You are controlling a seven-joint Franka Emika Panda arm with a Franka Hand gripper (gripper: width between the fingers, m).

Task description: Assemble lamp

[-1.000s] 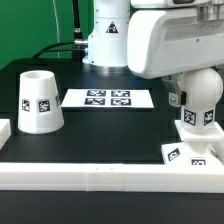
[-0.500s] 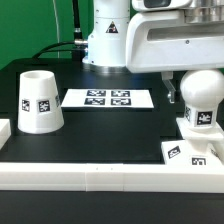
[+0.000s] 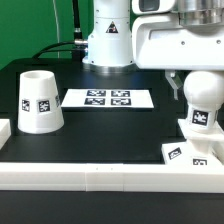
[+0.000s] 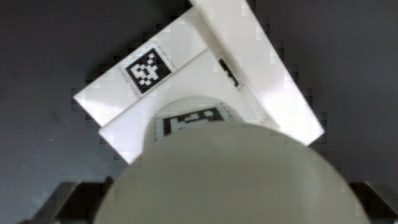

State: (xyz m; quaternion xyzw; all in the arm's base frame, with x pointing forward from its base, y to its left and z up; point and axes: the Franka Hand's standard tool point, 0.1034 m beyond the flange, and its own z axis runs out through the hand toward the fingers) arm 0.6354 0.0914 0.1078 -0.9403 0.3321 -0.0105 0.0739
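Note:
The ball-shaped white bulb [image 3: 203,100] stands upright on the low sloped base [image 3: 176,152] at the exterior view's right. My gripper [image 3: 199,84] hangs over the bulb's top with one dark finger [image 3: 174,83] beside it, closed on the ball. In the wrist view the bulb [image 4: 214,170] fills the space between my two fingers [image 4: 68,203], which stand wide at either side; the gripper [image 4: 217,208] is closed on the bulb. The base [image 4: 134,95] with its tag lies below. The tapered shade [image 3: 40,101] stands alone at the exterior view's left.
The marker board [image 3: 109,99] lies flat between shade and bulb. A long white border rail [image 3: 100,176] runs along the front edge, with a short rail piece [image 3: 4,132] at the left. The robot's pedestal [image 3: 107,45] stands behind the board.
My gripper has turned in place at the bulb's top. The bulb and base have stayed in place.

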